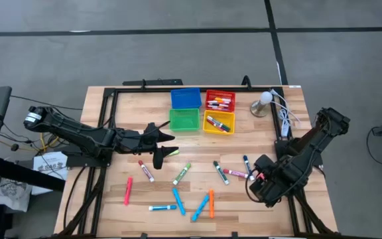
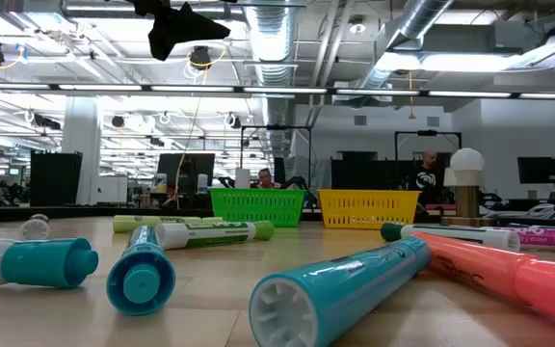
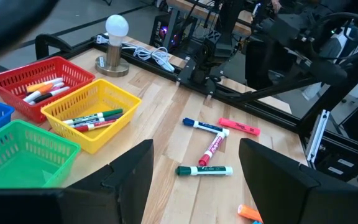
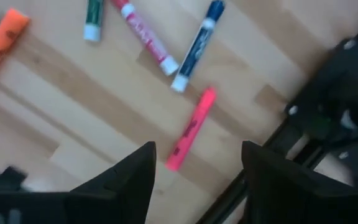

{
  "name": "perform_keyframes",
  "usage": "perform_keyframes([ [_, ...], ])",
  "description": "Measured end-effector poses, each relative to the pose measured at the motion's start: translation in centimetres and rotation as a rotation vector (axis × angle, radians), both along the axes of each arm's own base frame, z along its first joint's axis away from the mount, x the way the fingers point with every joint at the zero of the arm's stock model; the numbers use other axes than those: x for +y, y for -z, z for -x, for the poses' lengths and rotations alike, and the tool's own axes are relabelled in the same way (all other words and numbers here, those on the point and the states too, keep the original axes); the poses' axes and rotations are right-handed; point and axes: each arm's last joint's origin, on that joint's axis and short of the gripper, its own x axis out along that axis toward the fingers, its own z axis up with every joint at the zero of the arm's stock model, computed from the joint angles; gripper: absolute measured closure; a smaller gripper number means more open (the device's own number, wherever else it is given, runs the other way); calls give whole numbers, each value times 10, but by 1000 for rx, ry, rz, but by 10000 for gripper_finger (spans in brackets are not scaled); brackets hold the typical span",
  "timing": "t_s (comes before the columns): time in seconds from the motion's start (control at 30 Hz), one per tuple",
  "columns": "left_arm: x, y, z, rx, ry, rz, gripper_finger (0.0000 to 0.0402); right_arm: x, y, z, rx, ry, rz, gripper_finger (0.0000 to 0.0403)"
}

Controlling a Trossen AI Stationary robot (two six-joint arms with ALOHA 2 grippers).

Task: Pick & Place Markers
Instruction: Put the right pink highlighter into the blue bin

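The table (image 1: 111,133) is pale wood in jointed strips, smooth with a faint sheen. The markers (image 2: 355,284) look like smooth plastic, slightly glossy, with ribbed cap ends. The bins (image 3: 98,99) are plastic mesh, lightly shiny. The frame (image 1: 144,88) round the table looks like matt black metal.

Markers (image 1: 182,173) scattered flat on table (image 1: 98,206)

I see even, bright overhead light on the table (image 1: 144,212), shadows soft; ceiling strip lights (image 2: 85,39) glare in the low view, nearest markers (image 2: 345,289) defocused; right wrist view motion-blurred.
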Motion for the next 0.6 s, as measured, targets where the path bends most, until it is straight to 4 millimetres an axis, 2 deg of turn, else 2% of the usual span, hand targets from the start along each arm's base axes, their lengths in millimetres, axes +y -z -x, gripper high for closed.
perform_keyframes([
  [0.13, 0, 0, 0, 0, 0, 0, 166, 3, 1, -8, -42, 12, -76, 173],
  [0.23, 0, 0, 0, 0, 0, 0, 166, 5, 10, -17, -87, 29, -122, 173],
  [0.37, 0, 0, 0, 0, 0, 0, 166, 3, 42, -18, -40, 45, -170, 173],
  [0.47, 0, 0, 0, 0, 0, 0, 166, 0, 66, -11, 50, 49, -179, 173],
  [0.6, 0, 0, 0, 0, 0, 1, 166, -6, 87, -1, 157, 57, -186, 173],
])
